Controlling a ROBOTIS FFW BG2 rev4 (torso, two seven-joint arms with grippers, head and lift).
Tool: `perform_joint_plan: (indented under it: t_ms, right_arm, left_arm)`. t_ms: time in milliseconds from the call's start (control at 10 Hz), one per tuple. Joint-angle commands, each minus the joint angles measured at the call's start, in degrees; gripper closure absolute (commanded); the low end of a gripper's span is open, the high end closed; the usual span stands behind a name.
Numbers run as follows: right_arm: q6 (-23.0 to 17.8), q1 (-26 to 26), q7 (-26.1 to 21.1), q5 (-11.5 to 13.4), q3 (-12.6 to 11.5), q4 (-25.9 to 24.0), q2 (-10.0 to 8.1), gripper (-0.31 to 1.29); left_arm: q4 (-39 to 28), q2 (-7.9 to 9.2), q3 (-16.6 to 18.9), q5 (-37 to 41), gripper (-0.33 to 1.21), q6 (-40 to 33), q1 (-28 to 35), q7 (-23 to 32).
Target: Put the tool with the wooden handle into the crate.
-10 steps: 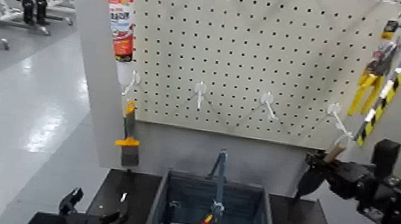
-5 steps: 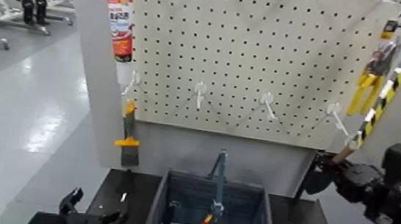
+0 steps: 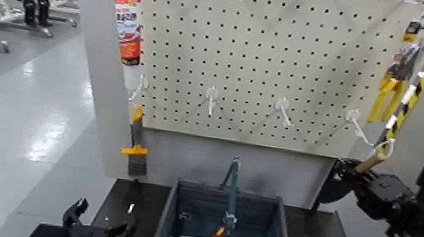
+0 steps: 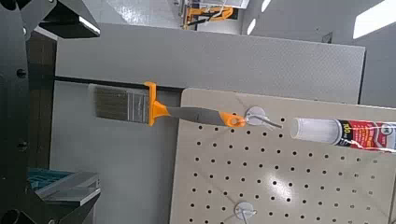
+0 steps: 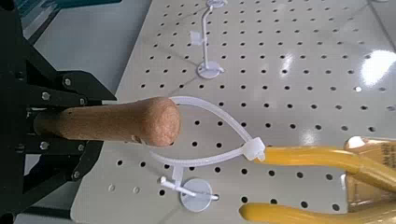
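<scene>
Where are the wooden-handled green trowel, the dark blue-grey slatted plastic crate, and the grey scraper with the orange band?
Wooden-handled green trowel [image 3: 368, 162], head view, on its handle.
Dark blue-grey slatted plastic crate [image 3: 165, 220], head view, left wall.
Grey scraper with the orange band [image 3: 135, 149], head view, on the band.

The trowel [image 3: 348, 179] is hanging in the air right of the pegboard, tilted, its dark blade [image 3: 329, 189] pointing down-left and its light wooden handle [image 5: 103, 122] rising up-right, white cord loop [image 5: 217, 133] trailing from the end. The dark blue-grey slatted crate [image 3: 167, 224] is sitting below, bail handle [image 3: 231, 197] standing upright.
</scene>
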Motion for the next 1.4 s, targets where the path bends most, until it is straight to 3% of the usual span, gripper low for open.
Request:
perform_joint_plan:
  t_ms: [100, 400, 800, 1200, 1400]
  right_arm:
    - [0.6, 2.5, 0.0, -3.2, 0.5, -5.3, 1.7, 1.18]
    - [-0.7, 3.9, 0.2, -7.4, 1.9, -5.9, 4.25, 1.18]
    - [-6.3, 4.2, -1.7, -14.2, 5.4, 1.4, 8.29, 1.18]
    - [-7.7, 3.9, -5.3, -21.4, 10.6, 9.0, 9.79, 1.18]
    - [-6.5, 3.2, -6.4, -23.5, 13.4, 11.3, 10.05, 1.18]
  left_arm:
    - [0.0, 0.02, 0.0, 0.0, 0.11, 0.0, 0.0, 0.0]
    - [0.1, -0.06, 0.0, 0.0, 0.11, 0.0, 0.0, 0.0]
    - [0.1, -0.06, 0.1, 0.0, 0.11, -0.1, 0.1, 0.0]
    - [0.0, -0.06, 0.2, 0.1, 0.11, -0.3, 0.2, 0.1]
    - [0.0, -0.06, 0.2, 0.0, 0.11, -0.3, 0.2, 0.0]
